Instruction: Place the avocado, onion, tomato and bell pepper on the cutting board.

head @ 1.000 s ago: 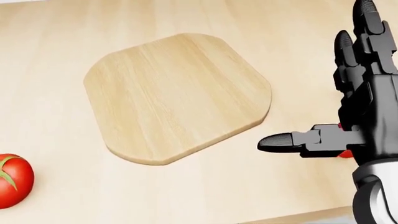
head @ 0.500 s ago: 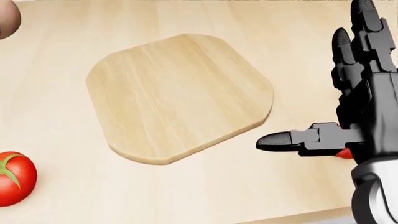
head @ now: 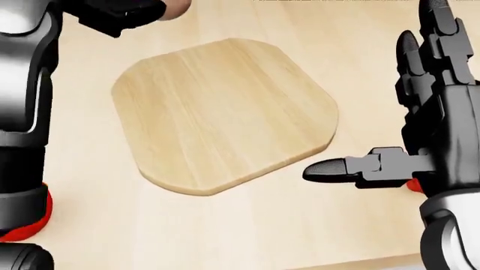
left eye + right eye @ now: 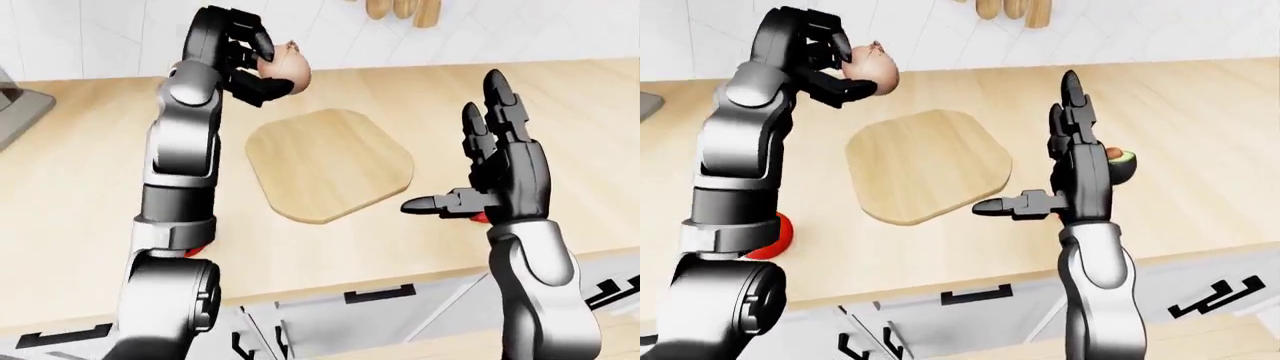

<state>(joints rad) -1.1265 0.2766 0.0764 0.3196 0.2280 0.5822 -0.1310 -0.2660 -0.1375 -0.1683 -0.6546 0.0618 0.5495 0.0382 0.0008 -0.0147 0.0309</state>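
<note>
My left hand [image 4: 262, 71] is shut on the brown onion [image 4: 285, 69] and holds it above the counter, just past the top left corner of the wooden cutting board [image 3: 225, 112]. The board is bare. My right hand [image 4: 445, 150] is open with fingers spread, upright to the right of the board. A red thing [image 3: 415, 185], perhaps the bell pepper, peeks out under its palm. The avocado [image 4: 1121, 162] shows behind that hand in the right-eye view. The tomato [image 4: 777, 234] lies on the counter at the left, mostly hidden by my left arm.
The light wood counter [image 4: 80, 187] runs across the views. Its near edge has drawers with black handles [image 4: 380, 294] below. A grey object [image 4: 15, 112] stands at the far left, and wooden items [image 4: 400, 9] hang at the top.
My left arm has swung into the head view from the left, carrying the onion toward the board's top left corner. It now covers most of the tomato. The right hand stays put.
</note>
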